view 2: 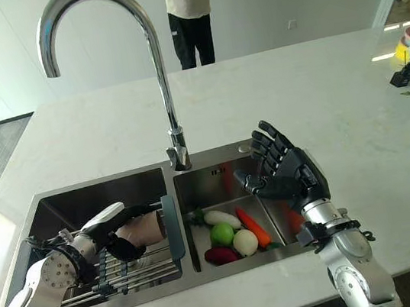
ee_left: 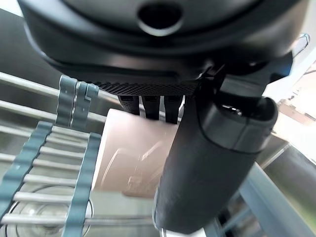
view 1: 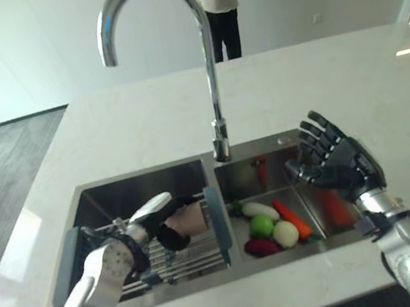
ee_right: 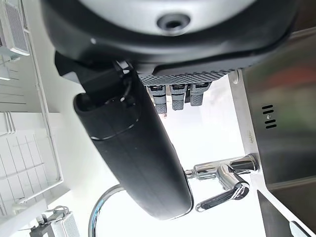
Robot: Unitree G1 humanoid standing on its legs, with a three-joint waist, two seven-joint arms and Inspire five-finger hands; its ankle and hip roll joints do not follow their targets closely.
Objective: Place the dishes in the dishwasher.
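Half the cup [ee_left: 133,158] behind left robot hand [view 1: 170,222]

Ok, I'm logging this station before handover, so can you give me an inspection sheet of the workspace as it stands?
Surface: pale stone counter around a double steel sink.
Job's things: pinkish cup over the drying rack in the left basin.
Clutter: toy vegetables in the right basin.
Hands: left hand closing on the cup; right hand open above the right basin.
Cables: nothing seen.
Surroundings: tall faucet; a person beyond the counter.
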